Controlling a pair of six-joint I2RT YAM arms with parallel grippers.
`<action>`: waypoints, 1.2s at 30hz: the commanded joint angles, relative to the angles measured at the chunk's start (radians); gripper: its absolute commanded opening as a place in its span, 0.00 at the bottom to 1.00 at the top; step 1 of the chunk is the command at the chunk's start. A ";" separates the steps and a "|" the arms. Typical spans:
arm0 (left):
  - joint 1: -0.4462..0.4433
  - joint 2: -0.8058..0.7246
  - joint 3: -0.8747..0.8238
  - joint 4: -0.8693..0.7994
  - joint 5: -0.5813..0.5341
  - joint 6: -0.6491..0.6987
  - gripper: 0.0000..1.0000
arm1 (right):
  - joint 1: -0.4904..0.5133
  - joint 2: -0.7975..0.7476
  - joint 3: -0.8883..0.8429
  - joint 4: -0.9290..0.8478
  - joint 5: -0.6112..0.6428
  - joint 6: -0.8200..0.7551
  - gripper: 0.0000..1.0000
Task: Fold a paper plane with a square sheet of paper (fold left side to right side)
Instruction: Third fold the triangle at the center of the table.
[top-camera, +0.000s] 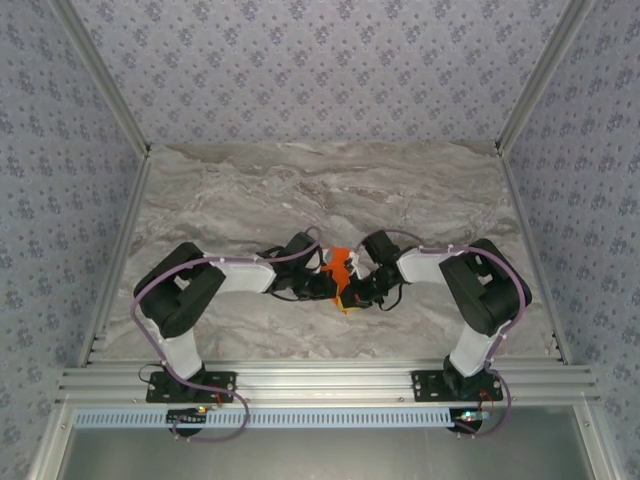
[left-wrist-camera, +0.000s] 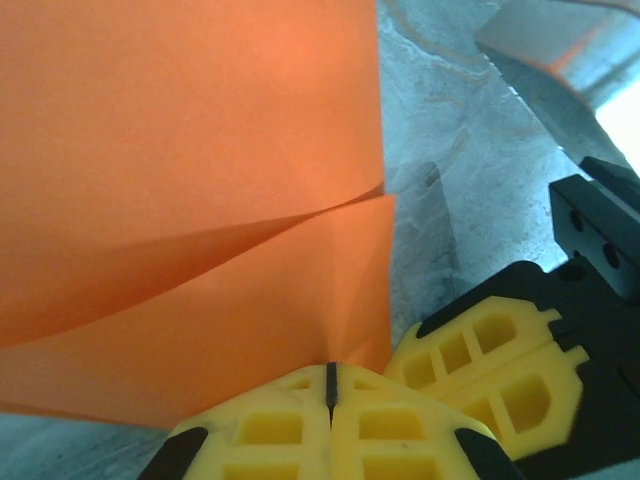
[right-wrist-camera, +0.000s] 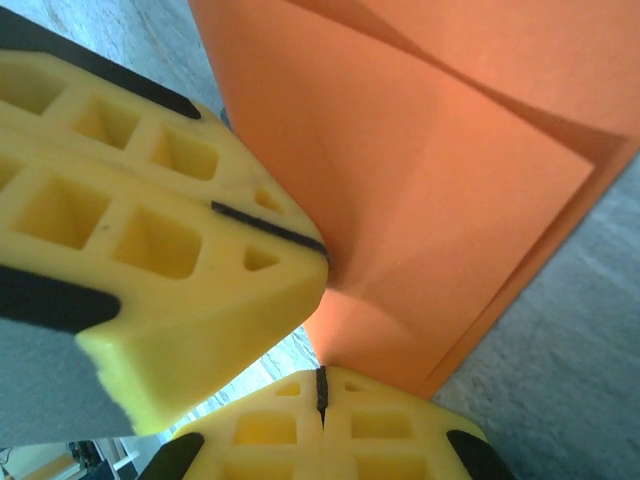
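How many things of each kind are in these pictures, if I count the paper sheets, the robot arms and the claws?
Orange paper: 1
Robot arms: 2, the left arm and the right arm
Claws: 2, the left claw and the right claw, both shut on the orange paper
Total: 5

Bright orange square sheet of paper (top-camera: 340, 266), thin, partly folded into overlapping layers with a diagonal flap edge, pinched side by side by left gripper (left-wrist-camera: 330, 385) and right gripper (right-wrist-camera: 320, 385)
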 joint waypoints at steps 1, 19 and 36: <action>0.002 0.023 -0.012 0.007 -0.039 -0.001 0.01 | 0.018 0.078 -0.041 -0.127 0.202 -0.017 0.00; 0.086 0.032 -0.028 -0.009 -0.034 0.044 0.01 | 0.032 0.116 -0.021 -0.185 0.239 -0.025 0.00; 0.106 0.002 -0.027 -0.042 -0.063 0.057 0.01 | 0.062 0.135 0.030 -0.245 0.266 -0.023 0.00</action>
